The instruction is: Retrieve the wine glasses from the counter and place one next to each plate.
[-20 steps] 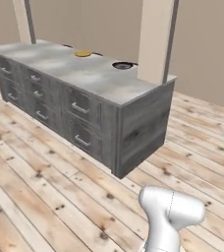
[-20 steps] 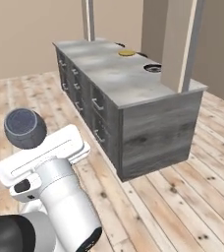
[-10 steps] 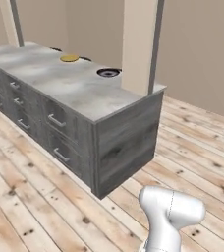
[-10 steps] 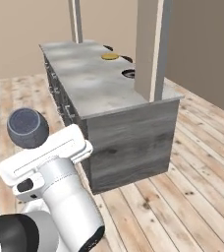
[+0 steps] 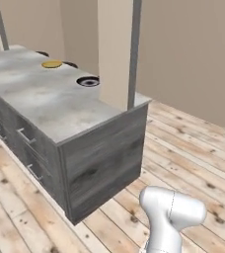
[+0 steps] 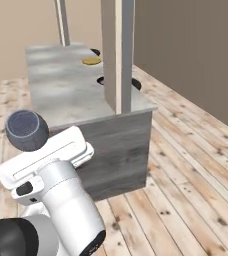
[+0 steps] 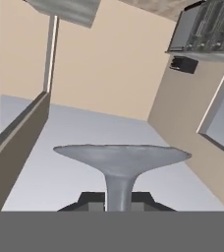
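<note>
while pincer (image 7: 119, 197) clamps wine glass (image 7: 121, 160) stem, plates (image 5: 52, 64) sit on island (image 5: 60, 111).

Grey, streaked island (image 5: 104, 163) with a pale mottled top; yellow-orange plate (image 5: 52, 64) and dark navy plate (image 5: 88, 81) with a white ring. Light wood-plank floor (image 5: 193, 148), beige walls. Bluish-grey wine glass (image 7: 120, 160); white arm (image 6: 61, 195) with dark joints.

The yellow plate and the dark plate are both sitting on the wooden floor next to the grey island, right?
Not the floor. The yellow plate and the dark plate both sit on top of the grey island, as the left base view shows. The rest stands.
</note>
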Controlling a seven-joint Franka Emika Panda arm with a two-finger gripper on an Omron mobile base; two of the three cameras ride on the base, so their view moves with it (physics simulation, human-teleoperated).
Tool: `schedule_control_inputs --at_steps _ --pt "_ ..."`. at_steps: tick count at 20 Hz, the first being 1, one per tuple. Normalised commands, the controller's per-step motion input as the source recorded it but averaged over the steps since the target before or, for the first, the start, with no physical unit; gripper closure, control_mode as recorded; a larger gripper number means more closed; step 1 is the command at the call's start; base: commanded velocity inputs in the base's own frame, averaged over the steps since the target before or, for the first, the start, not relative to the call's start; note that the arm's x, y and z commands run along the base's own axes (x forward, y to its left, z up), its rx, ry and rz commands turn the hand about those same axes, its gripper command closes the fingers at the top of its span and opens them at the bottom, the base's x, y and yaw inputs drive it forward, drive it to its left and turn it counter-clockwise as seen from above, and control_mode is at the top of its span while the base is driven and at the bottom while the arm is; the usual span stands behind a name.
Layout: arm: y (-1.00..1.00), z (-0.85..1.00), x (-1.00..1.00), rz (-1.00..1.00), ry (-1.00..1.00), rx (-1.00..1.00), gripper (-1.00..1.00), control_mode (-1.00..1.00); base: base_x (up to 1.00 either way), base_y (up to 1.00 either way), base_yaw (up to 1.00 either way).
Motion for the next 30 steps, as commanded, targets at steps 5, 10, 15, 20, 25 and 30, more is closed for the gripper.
schedule_control_inputs --at_steps 5,10,15,20,25,30 --pt "0.00 0.00 0.00 0.00 0.00 0.00 1.00 1.00 1.00 -0.94 0.22" --pt "0.00 0.00 0.00 0.00 0.00 0.00 1.00 1.00 1.00 -1.00 0.32" --pt "0.00 0.00 0.00 0.00 0.00 0.00 1.00 1.00 1.00 -1.00 0.30" --pt "0.00 0.00 0.00 0.00 0.00 0.00 1.00 1.00 1.00 -1.00 0.29" --pt "0.00 0.00 0.00 0.00 0.00 0.00 1.00 1.00 0.92 -1.00 0.33" --pt "0.00 0.00 0.00 0.00 0.00 0.00 1.00 1.00 0.59 -1.00 0.33"
